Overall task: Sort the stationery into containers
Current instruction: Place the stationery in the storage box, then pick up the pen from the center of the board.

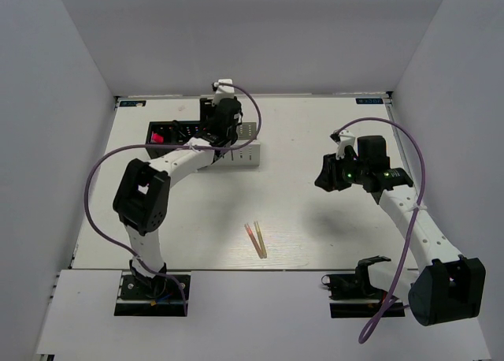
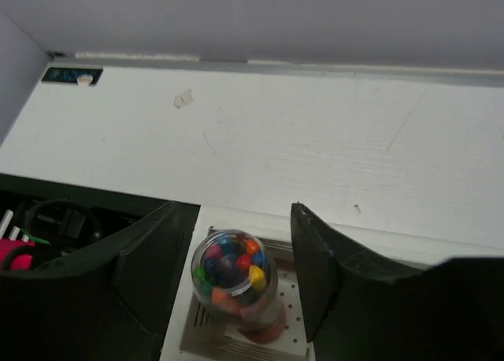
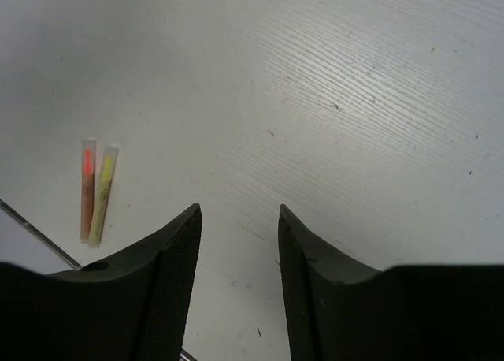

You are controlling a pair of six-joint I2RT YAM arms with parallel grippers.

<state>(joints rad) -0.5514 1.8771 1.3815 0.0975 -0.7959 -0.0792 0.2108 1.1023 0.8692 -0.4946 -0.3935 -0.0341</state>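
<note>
- Spreading white across the middle of the top view: table [image 1: 315,140], showing fine grain and dark specks up close.
- Closing it in on three sides: grey walls [image 1: 47,101].
- Sticking at the far corners: left label [image 1: 131,103] and right label [image 1: 370,101], both small and dark.
- Lying near the far edge, well apart from the left label: pale scrap [image 2: 183,99].
- Running along the near edge: lighter strip [image 1: 252,298].

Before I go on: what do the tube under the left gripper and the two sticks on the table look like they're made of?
The tube between the fingers of the left gripper looks like clear, glossy plastic: coloured bits show through its domed top. The two sticks look like thin, frosted translucent plastic, with pink and yellow cores showing through; they may be sleeves.
</note>
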